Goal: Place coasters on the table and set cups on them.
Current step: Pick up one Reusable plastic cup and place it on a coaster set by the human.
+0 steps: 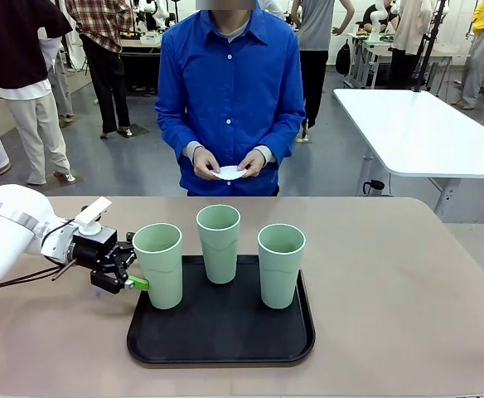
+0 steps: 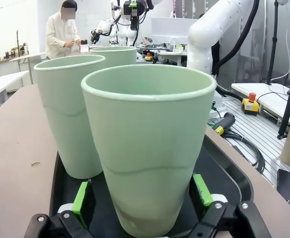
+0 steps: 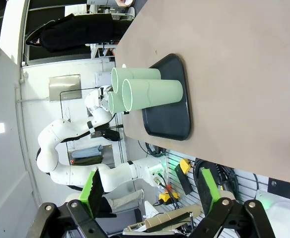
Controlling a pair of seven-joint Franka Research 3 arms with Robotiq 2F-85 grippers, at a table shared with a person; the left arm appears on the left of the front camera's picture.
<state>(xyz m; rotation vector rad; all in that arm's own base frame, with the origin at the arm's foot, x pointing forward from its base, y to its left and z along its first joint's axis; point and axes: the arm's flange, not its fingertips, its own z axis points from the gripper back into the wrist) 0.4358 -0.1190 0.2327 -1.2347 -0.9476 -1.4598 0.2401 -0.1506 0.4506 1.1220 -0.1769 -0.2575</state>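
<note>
Three pale green cups stand on a black tray (image 1: 225, 344) on the tan table (image 1: 391, 274): a left cup (image 1: 159, 265), a middle cup (image 1: 219, 240) and a right cup (image 1: 281, 264). My left gripper (image 1: 137, 278) is open and straddles the left cup low on its wall. In the left wrist view that cup (image 2: 147, 148) stands between the green pads (image 2: 83, 198) with small gaps on both sides. Across the table, a person's hands hold the white coasters (image 1: 229, 172) at waist height. My right gripper (image 3: 150, 191) is open and holds nothing, well away from the cups (image 3: 150, 91).
The tray sits in the near middle of the table, with bare tabletop to its right and behind it. A white table (image 1: 424, 133) stands at the far right. The person in a blue shirt stands at the far edge.
</note>
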